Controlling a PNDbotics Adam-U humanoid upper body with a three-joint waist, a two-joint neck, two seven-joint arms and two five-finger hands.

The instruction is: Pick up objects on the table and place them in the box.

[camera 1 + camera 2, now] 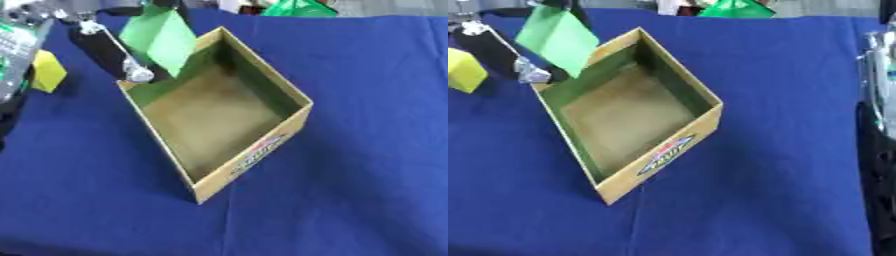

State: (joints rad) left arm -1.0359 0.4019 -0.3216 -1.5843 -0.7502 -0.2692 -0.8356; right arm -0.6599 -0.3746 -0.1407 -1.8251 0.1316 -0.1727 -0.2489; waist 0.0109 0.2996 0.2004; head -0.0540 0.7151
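A blue table point(367, 150) was seen from above, with nothing lying along its near edge. Toward the middle stood an open cardboard box point(249, 160), set askew with one corner pointing at the near edge. A printed label showed on its near right wall. Its floor looked bare.

Over the box's far left corner, a green cube point(162, 35) was held tilted in the air, its lower edge just above the rim. A black and silver finger point(109, 50) of the left hand point(131, 70) lay against the object's left side. The rest of that hand was hidden behind the object or cut off at the top, so the hold was judged a pinch rather than seen whole.

Near the table's left edge, beside the hand, lay a yellow block point(48, 72), well apart from the box. At the far edge a second green thing point(302, 7) was only partly shown.

A likely risk was judged to be release too early: the green object hung over the rim, not the floor, and could catch the wall and fall outside.

In the right eye view, a dark and silver shape at the right edge may have been the right arm. Its hand was not seen.
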